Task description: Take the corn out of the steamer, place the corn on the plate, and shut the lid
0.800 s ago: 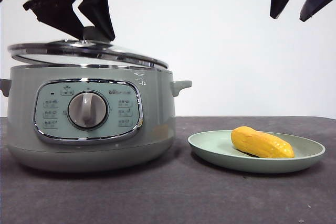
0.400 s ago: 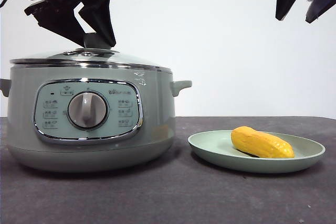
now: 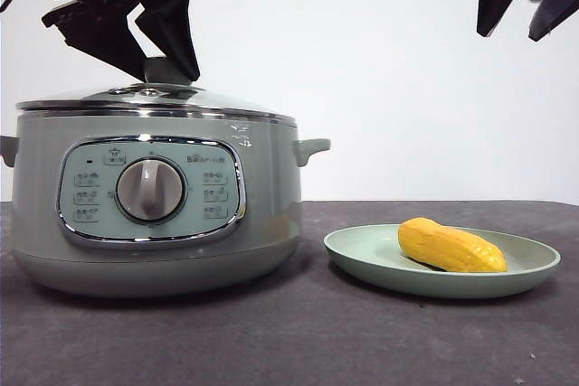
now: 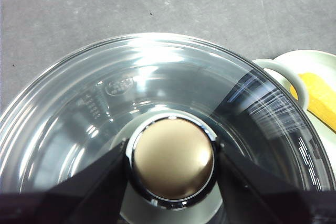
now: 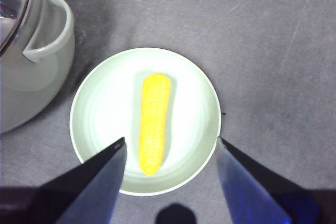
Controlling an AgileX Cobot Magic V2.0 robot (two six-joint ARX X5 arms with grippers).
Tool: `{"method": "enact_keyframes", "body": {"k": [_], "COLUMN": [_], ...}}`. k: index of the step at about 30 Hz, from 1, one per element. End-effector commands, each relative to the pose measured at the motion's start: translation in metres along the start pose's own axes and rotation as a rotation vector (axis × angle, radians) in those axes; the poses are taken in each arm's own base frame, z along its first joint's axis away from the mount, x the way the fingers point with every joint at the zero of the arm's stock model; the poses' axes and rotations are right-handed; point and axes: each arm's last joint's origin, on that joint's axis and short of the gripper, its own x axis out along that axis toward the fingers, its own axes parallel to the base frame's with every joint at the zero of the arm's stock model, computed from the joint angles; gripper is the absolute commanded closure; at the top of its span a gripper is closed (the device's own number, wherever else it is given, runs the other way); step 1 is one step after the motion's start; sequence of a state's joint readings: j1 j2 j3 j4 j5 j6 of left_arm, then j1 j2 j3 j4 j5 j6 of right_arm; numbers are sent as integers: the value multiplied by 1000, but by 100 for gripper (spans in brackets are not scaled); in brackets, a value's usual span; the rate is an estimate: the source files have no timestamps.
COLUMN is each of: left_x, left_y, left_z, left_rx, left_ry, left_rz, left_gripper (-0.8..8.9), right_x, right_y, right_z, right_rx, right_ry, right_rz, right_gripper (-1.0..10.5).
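Glass chrome-rimmed lid (image 3: 154, 101) sits level on sage-green steamer (image 3: 154, 214), left gripper (image 4: 170, 163) clamped on its knob; yellow corn (image 3: 450, 246) lies on pale green plate (image 3: 362, 255), right gripper (image 5: 170, 150) spread above; next, release knob.

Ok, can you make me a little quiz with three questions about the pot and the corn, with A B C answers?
1. Where is the corn?
A. in the steamer
B. on the plate
C. on the bare table

2. What colour is the plate?
A. pale green
B. red
C. black

3. How is the lid?
A. lying on the table
B. hanging high in the air
C. sitting on the steamer

Answers:
1 B: the cob lies inside the dish's rim.
2 A: both the front and right wrist views show it pale green.
3 C: its chrome rim meets the pot's top, with the left gripper around its knob.
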State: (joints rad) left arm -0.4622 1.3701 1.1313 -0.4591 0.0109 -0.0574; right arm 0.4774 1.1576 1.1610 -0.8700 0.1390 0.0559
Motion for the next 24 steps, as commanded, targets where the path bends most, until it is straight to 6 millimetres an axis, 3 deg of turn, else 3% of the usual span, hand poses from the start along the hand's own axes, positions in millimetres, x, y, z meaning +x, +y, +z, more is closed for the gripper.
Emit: {"method": "enact_keyframes", "body": {"k": [1,8,11,13,24], "left_x": [1,1,1,1,-9], "left_y": [-1,-1,-1,-1,-1], "left_z": [0,-1,-1,-1,1], "left_rx": [-26,-26,-27,-26,-28], "left_ry": [10,15,15,15,-9], "left_rz": [2,2,2,2,8], "left_gripper": [817,774,534,425,398], "right_x": [1,1,1,1,0], "right_y": [0,0,0,0,0], "right_z": [-1,-2,-2,-2,-4], "right_rx": [6,6,5,4,2], "right_ry": [5,8,13,18,29], "right_rz": [-2,-1,-1,-1,0], "right_gripper": [666,666,666,666,666]}}
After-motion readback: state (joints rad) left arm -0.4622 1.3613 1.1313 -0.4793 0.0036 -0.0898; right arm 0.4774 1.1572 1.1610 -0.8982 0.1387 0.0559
